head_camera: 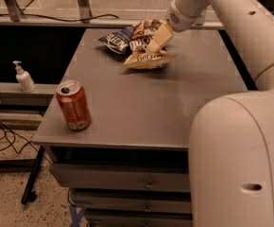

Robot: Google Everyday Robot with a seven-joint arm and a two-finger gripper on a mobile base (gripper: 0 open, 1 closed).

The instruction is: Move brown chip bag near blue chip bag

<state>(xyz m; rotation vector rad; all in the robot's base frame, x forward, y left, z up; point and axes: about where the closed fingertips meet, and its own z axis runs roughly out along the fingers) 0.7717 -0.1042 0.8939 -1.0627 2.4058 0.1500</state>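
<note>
The brown chip bag (141, 48) lies at the far middle of the grey table (141, 103), its dark brown upper part to the back and its tan band to the front. The small dark blue chip bag (115, 40) lies just to its left, touching or nearly touching it. My gripper (157, 39) reaches in from the upper right and sits on the brown bag's right side, with a pale finger (158, 37) against the bag.
An orange soda can (73, 105) stands upright near the table's front left corner. A white pump bottle (23, 77) stands on a lower shelf to the left. My arm and base (241, 150) fill the right side. Drawers sit under the table.
</note>
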